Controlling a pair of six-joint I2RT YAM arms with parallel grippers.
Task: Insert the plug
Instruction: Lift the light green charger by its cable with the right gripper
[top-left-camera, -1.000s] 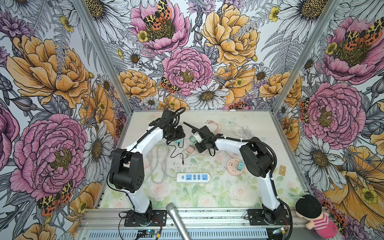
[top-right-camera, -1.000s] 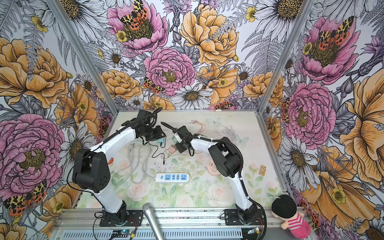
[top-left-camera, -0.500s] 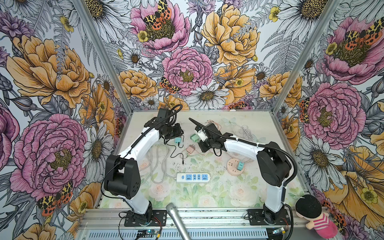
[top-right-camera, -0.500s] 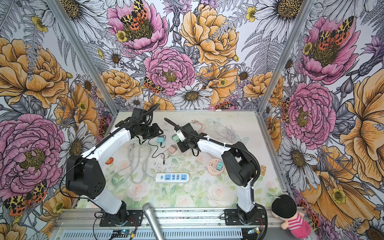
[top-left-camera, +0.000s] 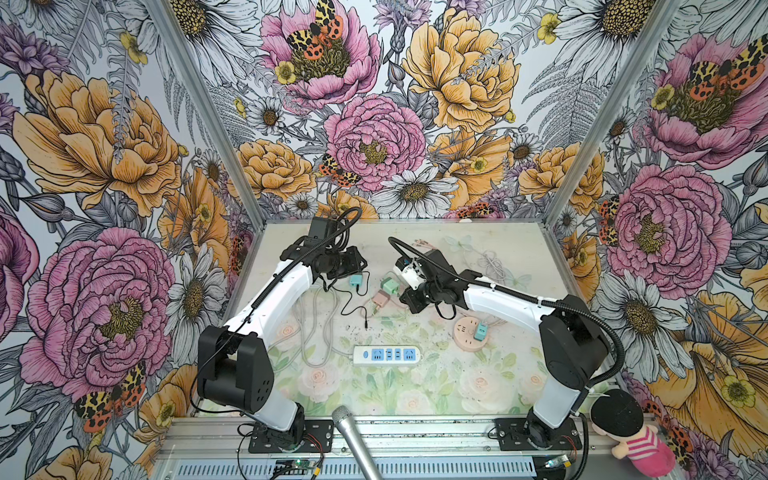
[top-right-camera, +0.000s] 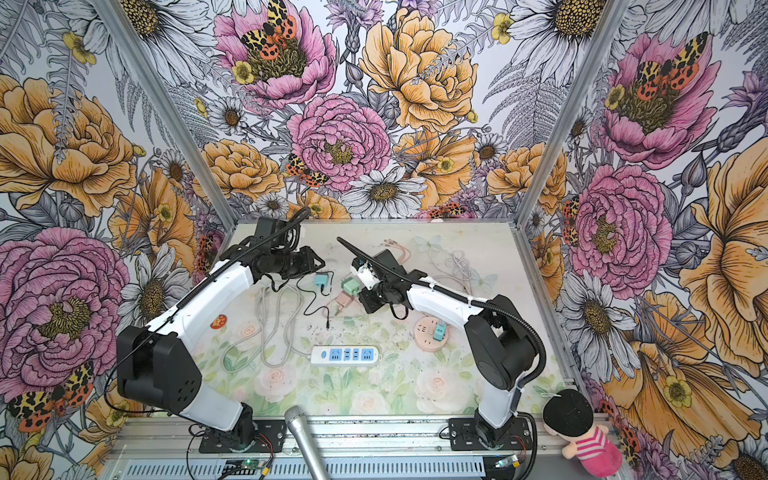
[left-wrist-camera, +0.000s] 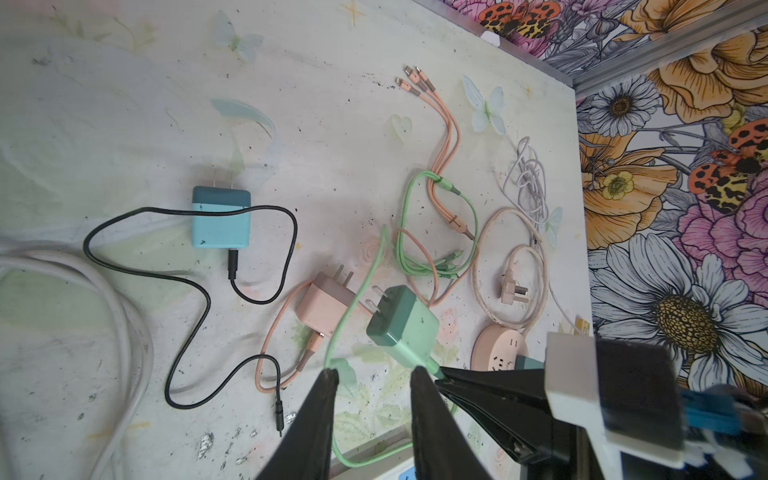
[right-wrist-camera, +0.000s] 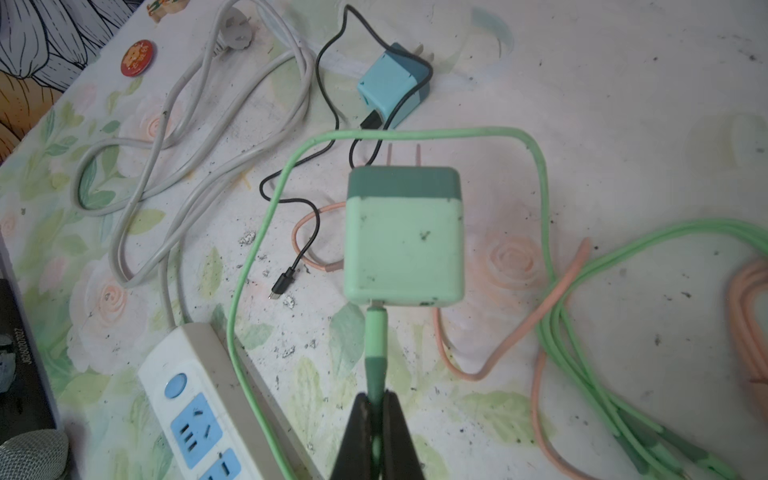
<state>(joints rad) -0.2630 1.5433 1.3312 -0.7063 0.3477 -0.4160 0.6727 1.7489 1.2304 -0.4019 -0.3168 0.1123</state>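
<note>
The right gripper (right-wrist-camera: 376, 419) is clamped on the green cable connector (right-wrist-camera: 375, 345) plugged into the green charger (right-wrist-camera: 403, 237), whose prongs point away from the gripper; in both top views that charger is at twelve o'clock from the white power strip (top-left-camera: 387, 355), with the blue charger (top-left-camera: 355, 280) at nine o'clock of it; the left gripper (left-wrist-camera: 372, 378) hangs over the table (top-left-camera: 457, 386), jaws apart.

**Twin arms in white and black**

The left arm (top-left-camera: 286, 291) and right arm (top-left-camera: 503, 303) share glossy white link shells, bulky black joint housings and black screwed base plates (top-left-camera: 320, 434). A ribbed black conduit (top-left-camera: 621, 351) runs along each, cinched by white ties on the right. The left claw (left-wrist-camera: 374, 374) and right claw (right-wrist-camera: 376, 401) have tapered matte-black fingers (left-wrist-camera: 316, 424).
</note>
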